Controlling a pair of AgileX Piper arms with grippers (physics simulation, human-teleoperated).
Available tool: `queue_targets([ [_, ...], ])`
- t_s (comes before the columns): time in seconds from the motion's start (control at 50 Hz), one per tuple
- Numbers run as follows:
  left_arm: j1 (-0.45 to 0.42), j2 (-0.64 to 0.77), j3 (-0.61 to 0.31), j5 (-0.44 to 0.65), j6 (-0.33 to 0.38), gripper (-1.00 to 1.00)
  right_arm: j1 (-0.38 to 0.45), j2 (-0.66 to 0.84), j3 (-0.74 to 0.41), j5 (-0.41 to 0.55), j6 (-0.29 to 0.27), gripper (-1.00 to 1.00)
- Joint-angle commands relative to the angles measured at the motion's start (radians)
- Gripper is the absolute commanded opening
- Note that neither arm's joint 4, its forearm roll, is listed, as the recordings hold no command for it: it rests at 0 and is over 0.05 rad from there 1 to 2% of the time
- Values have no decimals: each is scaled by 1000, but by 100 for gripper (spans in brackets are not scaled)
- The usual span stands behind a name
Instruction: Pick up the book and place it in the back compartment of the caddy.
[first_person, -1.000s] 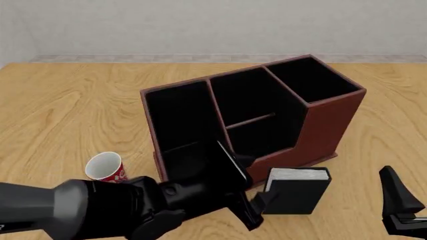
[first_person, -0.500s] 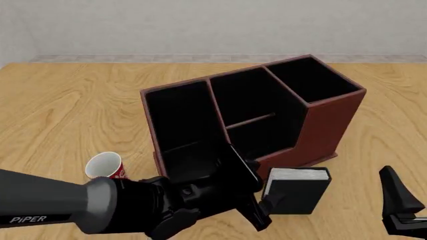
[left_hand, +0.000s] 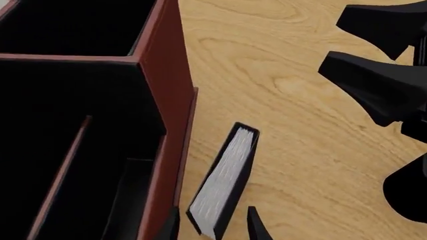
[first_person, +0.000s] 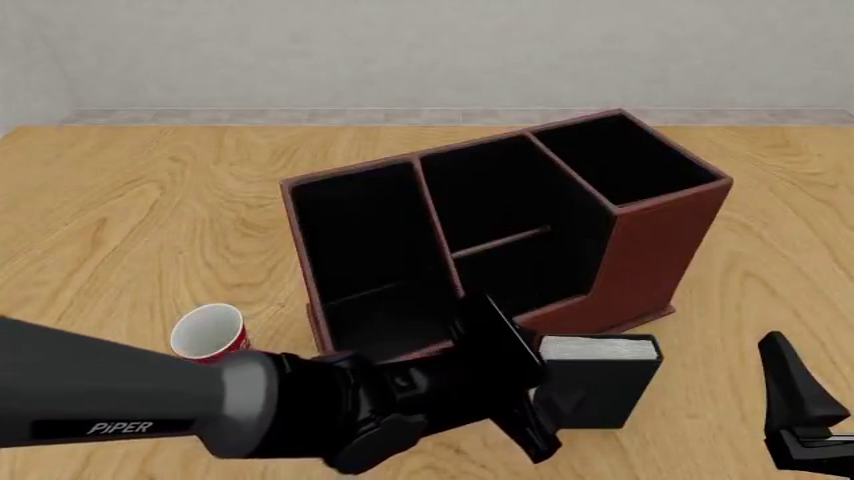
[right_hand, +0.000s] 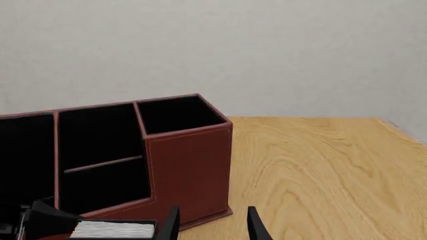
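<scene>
Both end effectors open; left end effector advanced, fingers now straddling upright book.

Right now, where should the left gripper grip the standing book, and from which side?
Grip the book across its two flat covers, coming from its left end. It stands upright on the table, page edges up, and the left gripper's open fingers already straddle that narrow end.

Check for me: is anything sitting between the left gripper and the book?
Nothing visible. The left gripper is open with a finger either side of the book's near end; the caddy stands close beside it.
</scene>
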Motion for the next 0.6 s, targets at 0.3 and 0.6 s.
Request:
queue_targets([
  [0.3, 5, 24, -56, 43, 13, -100, 0, 0, 0, 0, 0, 100],
  [0.6, -9, -76, -56, 101, 32, -100, 0, 0, 1, -1, 0, 100],
])
